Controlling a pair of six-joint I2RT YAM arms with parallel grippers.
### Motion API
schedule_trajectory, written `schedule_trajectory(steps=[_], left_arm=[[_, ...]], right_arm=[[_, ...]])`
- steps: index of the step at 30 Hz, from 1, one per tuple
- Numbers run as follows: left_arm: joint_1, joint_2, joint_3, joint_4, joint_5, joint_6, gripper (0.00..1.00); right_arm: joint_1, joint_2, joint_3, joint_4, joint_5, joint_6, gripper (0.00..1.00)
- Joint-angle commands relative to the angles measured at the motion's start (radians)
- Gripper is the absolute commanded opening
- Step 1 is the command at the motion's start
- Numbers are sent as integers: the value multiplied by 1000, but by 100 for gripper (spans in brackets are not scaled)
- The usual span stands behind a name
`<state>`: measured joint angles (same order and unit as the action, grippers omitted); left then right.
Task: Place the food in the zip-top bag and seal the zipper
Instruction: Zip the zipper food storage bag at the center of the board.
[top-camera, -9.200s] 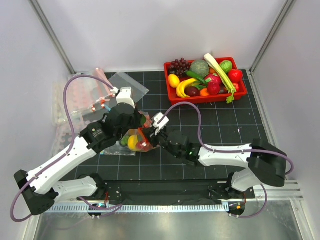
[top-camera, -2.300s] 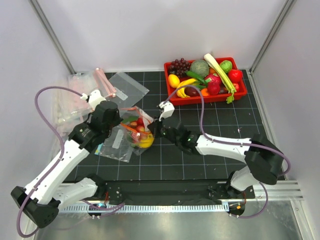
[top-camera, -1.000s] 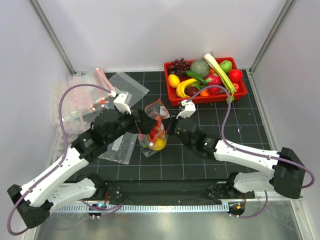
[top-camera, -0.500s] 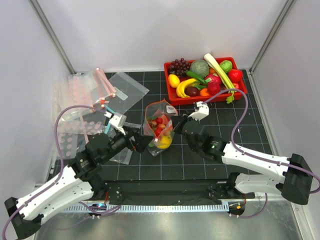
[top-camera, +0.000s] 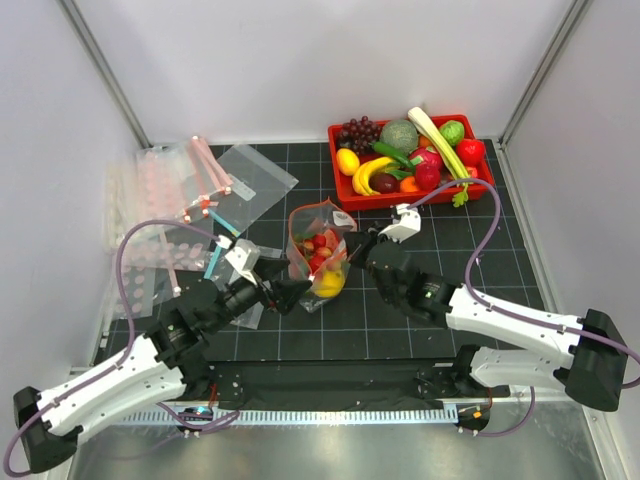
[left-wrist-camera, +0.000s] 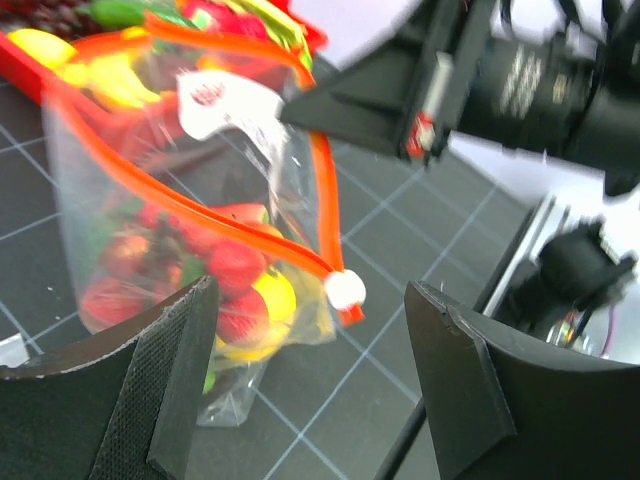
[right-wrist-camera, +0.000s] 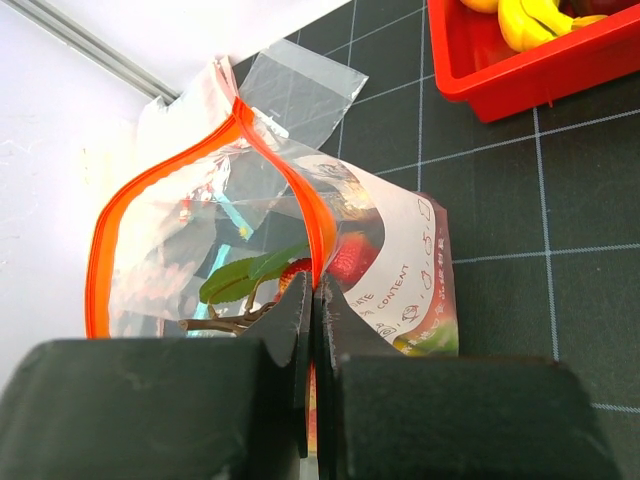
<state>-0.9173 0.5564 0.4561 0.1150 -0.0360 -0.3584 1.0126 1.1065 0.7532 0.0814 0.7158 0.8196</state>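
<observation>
Top external view: the zip-top bag (top-camera: 316, 250) is standing upright between the two arms, near the red tray (top-camera: 420, 196).
Zipper (right-wrist-camera: 93, 275): its strips are gaping apart.
Food (top-camera: 328, 285): it is sitting inside the bag, at the bottom.
Right gripper (right-wrist-camera: 312, 295): its fingers are pressing together on the bag's mouth edge.
Left gripper (left-wrist-camera: 312, 288): its jaws are standing wide apart just short of the bag, holding nothing.
</observation>
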Motion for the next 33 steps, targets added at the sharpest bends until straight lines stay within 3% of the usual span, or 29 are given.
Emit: schedule_trajectory(steps=[1, 11, 16, 23, 28, 29, 31, 32, 33], left_arm=[[-52, 20, -7, 94, -33, 99, 78], [-189, 88, -4, 115, -145, 222, 77], [-252, 166, 27, 103, -296, 254, 73], [-252, 247, 55, 77, -370, 253, 61], [-250, 292, 84, 69, -381, 257, 43], [-250, 300, 84, 77, -383, 259, 29], [-250, 306, 87, 80, -372, 263, 14], [-250, 312, 90, 74, -366, 263, 0], [-250, 313, 95, 69, -352, 263, 0]], right_arm=[[1, -31, 5, 49, 53, 15, 1], [1, -23, 0, 57, 51, 21, 1], [1, -20, -2, 60, 48, 24, 1], [0, -25, -6, 61, 51, 30, 1], [1, -33, -25, 81, 59, 33, 1], [1, -36, -28, 83, 59, 35, 1], [1, -36, -29, 86, 63, 36, 1], [1, -37, -31, 84, 66, 36, 1], [1, -40, -32, 83, 70, 36, 1]])
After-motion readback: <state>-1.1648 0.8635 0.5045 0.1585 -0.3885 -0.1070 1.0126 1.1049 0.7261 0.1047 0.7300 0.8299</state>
